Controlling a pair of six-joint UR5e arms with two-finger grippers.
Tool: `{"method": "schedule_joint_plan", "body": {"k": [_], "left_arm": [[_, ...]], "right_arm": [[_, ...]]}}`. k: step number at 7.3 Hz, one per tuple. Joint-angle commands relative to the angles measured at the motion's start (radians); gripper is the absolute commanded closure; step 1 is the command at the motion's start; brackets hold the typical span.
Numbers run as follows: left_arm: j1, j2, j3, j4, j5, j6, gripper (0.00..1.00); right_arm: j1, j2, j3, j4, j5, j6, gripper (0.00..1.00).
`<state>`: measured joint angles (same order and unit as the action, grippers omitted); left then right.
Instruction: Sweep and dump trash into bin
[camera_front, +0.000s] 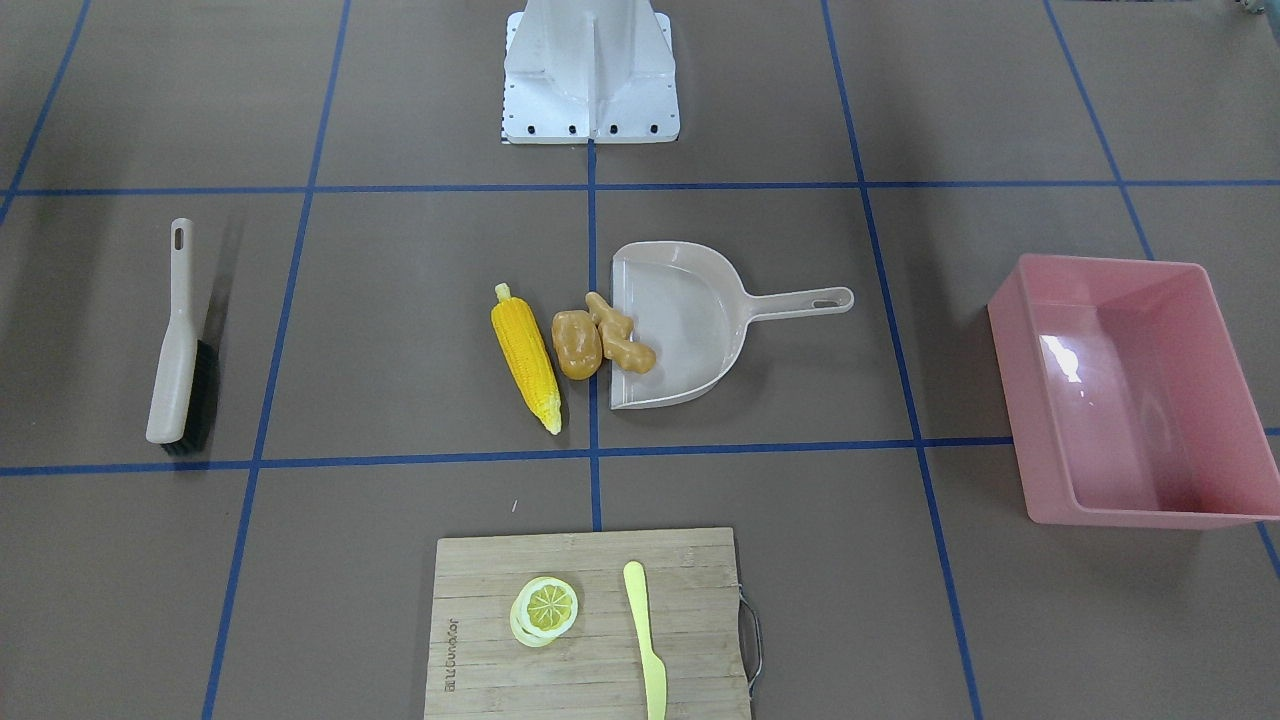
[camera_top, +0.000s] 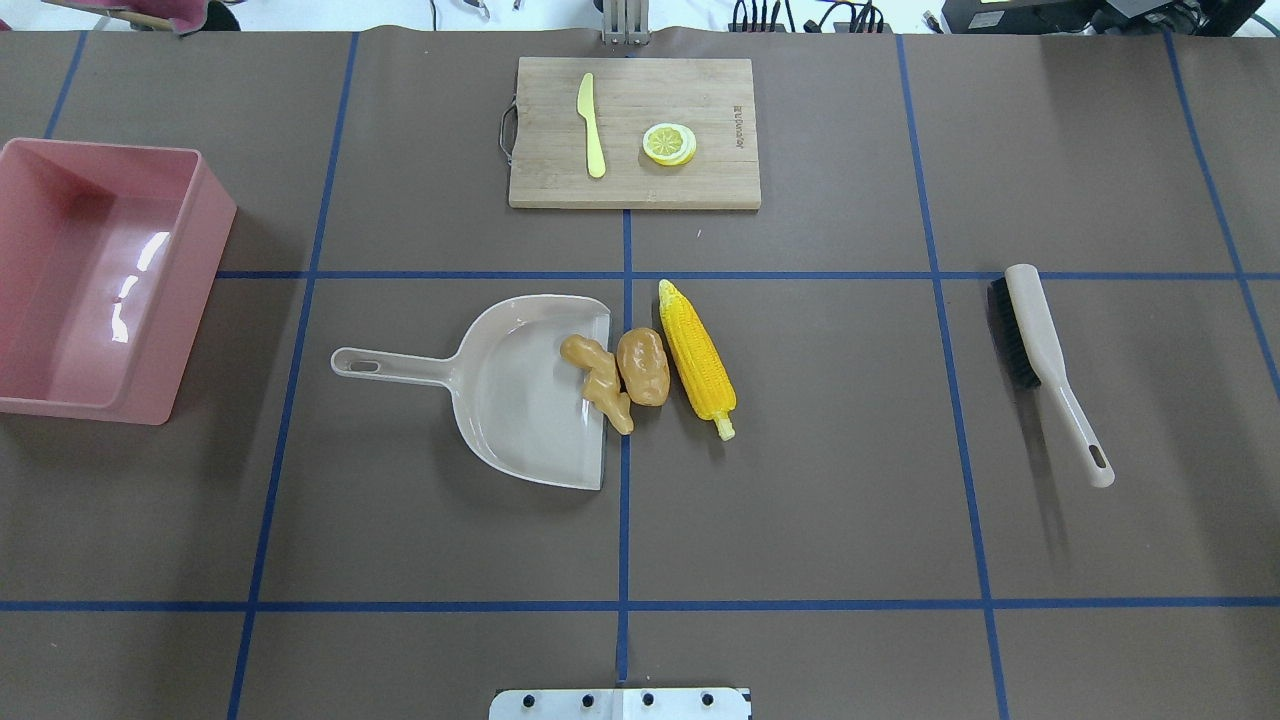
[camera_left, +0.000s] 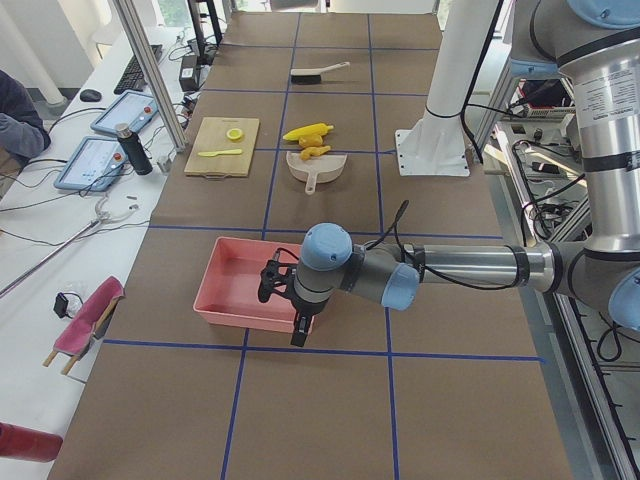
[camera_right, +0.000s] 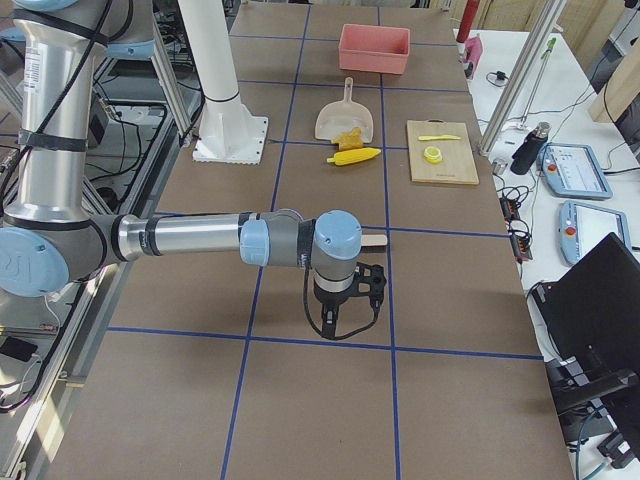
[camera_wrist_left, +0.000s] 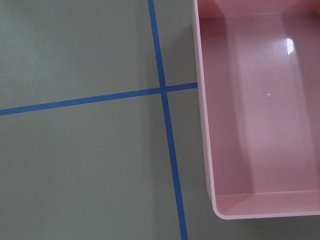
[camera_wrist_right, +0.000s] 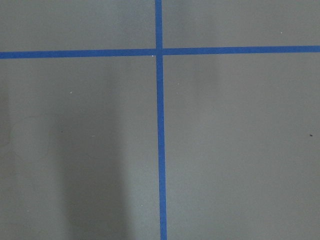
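Starting out, you needed the brush (camera_top: 1045, 355) lying three o'clock of unswept corn cob (camera_top: 697, 350), potato (camera_top: 643, 366), ginger (camera_top: 598, 383); left fingers (camera_left: 299, 330) and right fingers (camera_right: 328, 320): spread could not be told.

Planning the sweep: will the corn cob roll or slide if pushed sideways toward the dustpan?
The corn cob is long and round, lying roughly broadside to the dustpan mouth, so it would probably roll. It tapers toward one end, so it may curve off course. The potato lump between them would likely get pushed along.
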<state>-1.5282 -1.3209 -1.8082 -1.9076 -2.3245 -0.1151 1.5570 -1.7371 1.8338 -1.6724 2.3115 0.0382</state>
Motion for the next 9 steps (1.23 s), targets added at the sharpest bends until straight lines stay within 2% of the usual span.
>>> {"method": "schedule_joint_plan", "body": {"k": [1, 6, 8, 9], "left_arm": [[0.002, -0.001, -0.003, -0.001, -0.001, 0.000, 0.01], [0.011, -0.033, -0.017, -0.004, -0.001, 0.003, 0.01], [0.131, -0.104, -0.016, -0.001, 0.002, 0.003, 0.01], [0.137, -0.109, -0.023, -0.004, -0.015, 0.003, 0.01]], "right_arm": [[0.000, 0.001, 0.001, 0.003, -0.003, -0.009, 0.00], [0.000, -0.002, 0.002, 0.003, -0.004, 0.002, 0.00], [-0.002, -0.002, 0.001, -0.001, -0.006, 0.002, 0.00], [-0.006, -0.002, -0.001, 0.000, 0.000, -0.003, 0.00]]}}
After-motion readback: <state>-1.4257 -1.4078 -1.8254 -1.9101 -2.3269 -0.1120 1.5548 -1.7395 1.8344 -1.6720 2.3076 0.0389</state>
